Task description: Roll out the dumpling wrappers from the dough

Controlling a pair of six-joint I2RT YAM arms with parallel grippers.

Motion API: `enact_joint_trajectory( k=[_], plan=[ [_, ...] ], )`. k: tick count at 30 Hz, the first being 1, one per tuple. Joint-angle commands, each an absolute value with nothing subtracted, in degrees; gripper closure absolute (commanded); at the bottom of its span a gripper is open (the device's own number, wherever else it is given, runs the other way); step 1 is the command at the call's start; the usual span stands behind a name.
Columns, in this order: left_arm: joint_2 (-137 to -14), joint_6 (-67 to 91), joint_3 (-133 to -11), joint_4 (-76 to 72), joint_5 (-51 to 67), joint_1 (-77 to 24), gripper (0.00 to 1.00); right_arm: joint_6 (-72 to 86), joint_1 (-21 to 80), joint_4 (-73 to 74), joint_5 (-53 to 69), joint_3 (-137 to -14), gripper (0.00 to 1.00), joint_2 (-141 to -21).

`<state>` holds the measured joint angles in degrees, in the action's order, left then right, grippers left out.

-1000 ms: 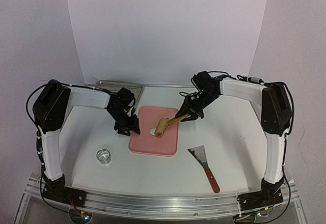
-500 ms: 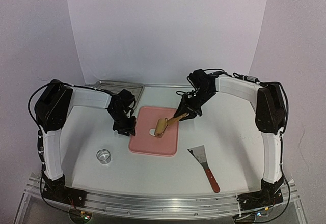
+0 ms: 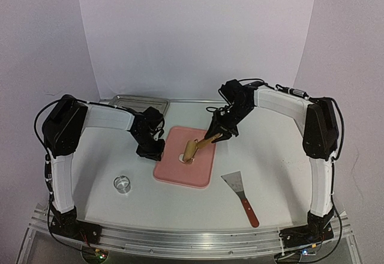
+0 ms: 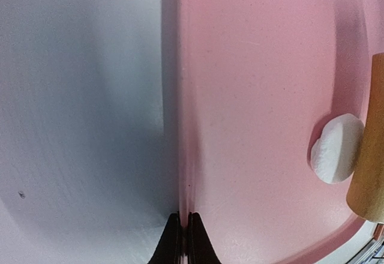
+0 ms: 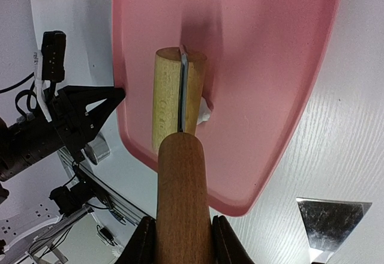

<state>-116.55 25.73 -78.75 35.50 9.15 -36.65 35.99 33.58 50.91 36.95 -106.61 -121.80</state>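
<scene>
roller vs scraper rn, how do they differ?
The wooden roller is clamped in the right gripper; the scraper lies free. The roller sits on the pink board, over the dough; the scraper is on the table, right of the board. The roller's handle is wood; the scraper's is red, with a metal blade. Both are handled tools.

No text, label, brand, number or sign can be read in any of the views. Nothing legible is found on the pink board [image 3: 183,162], the wooden rolling pin [image 5: 178,174] or the scraper [image 3: 240,193].
</scene>
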Motion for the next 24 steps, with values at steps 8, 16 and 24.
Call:
enact_joint_trajectory(
  k=[8, 16, 24],
  plan=[
    [-114.6, 22.6, -73.9, 37.2, 5.8, -40.5, 1.00, 34.7, 33.8, 53.0, 42.1, -100.6, 1.00, -114.3],
    [-114.5, 22.8, -74.0, 37.3, 5.5, -40.8, 1.00, 33.4, 34.3, 53.5, 36.5, -99.5, 1.00, -117.4],
    [-114.2, 22.6, -73.9, 37.2, 5.4, -40.8, 1.00, 32.2, 34.4, 57.1, 28.5, -101.0, 1.00, -122.2]
  ],
)
